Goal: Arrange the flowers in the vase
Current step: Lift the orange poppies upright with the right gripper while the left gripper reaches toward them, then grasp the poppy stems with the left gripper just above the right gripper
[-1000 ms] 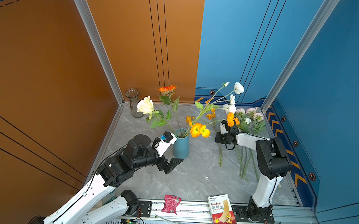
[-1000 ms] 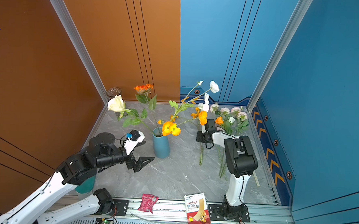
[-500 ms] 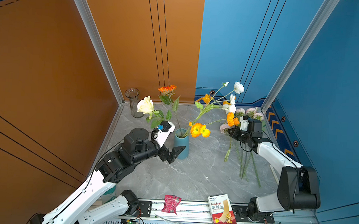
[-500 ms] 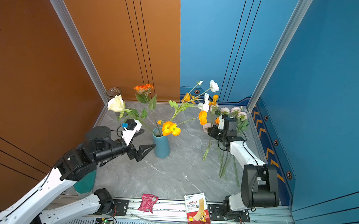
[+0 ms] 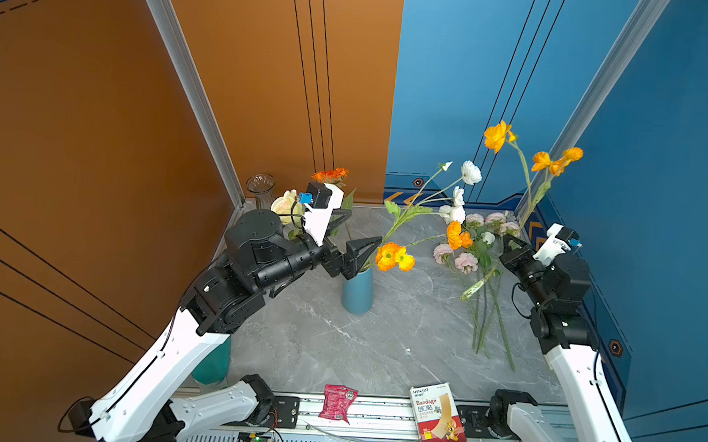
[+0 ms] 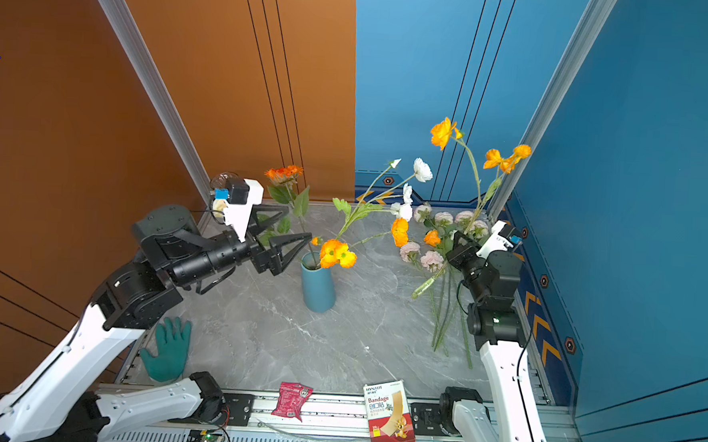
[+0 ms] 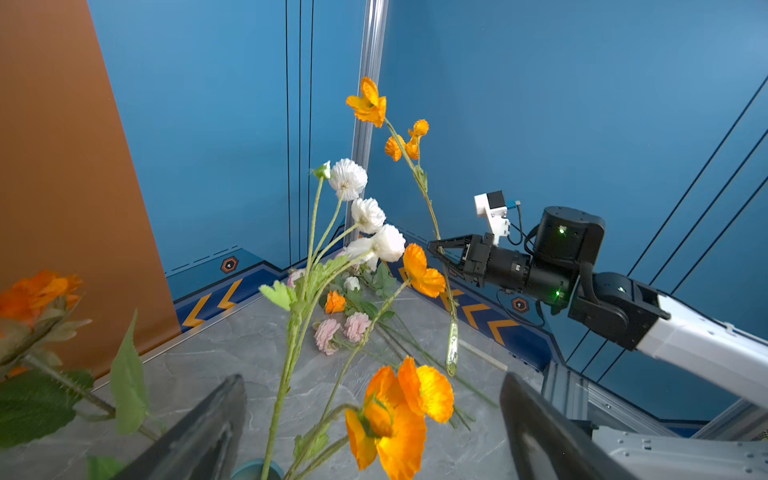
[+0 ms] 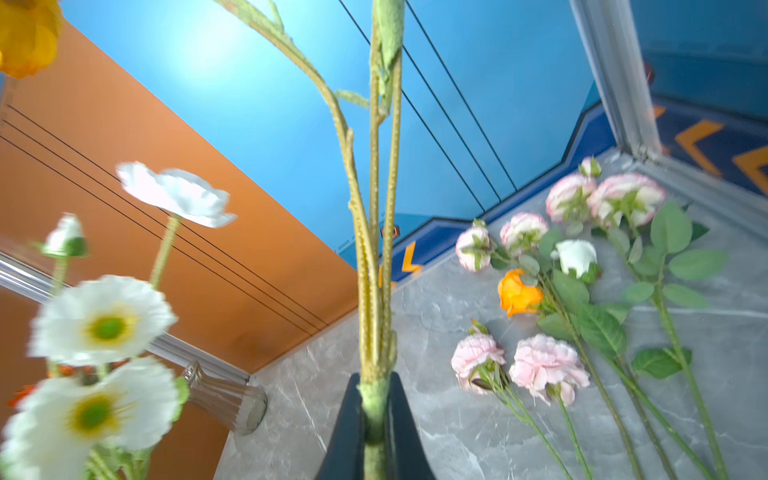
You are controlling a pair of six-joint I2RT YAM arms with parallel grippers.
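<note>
Table point(image 5: 337, 346): grey marble. Left gripper point(image 5: 364, 227): jaws spread wide, empty, just left of the vase point(image 5: 357, 293) mouth; contact cannot be determined. Right gripper point(image 7: 436, 247): clamped on a poppy stem point(image 7: 422, 178), held upright, well right of the vase. Vase: upright, holding orange and white blooms point(image 5: 394, 255). Loose flowers point(image 5: 483, 253): pink, white and orange, lying flat right of the vase.

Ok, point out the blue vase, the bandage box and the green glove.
blue vase point(image 5: 357, 293): in a top view, on its body.
bandage box point(image 5: 437, 417): in a top view, on its printed front face.
green glove point(image 6: 168, 353): in a top view, on its palm.
</note>
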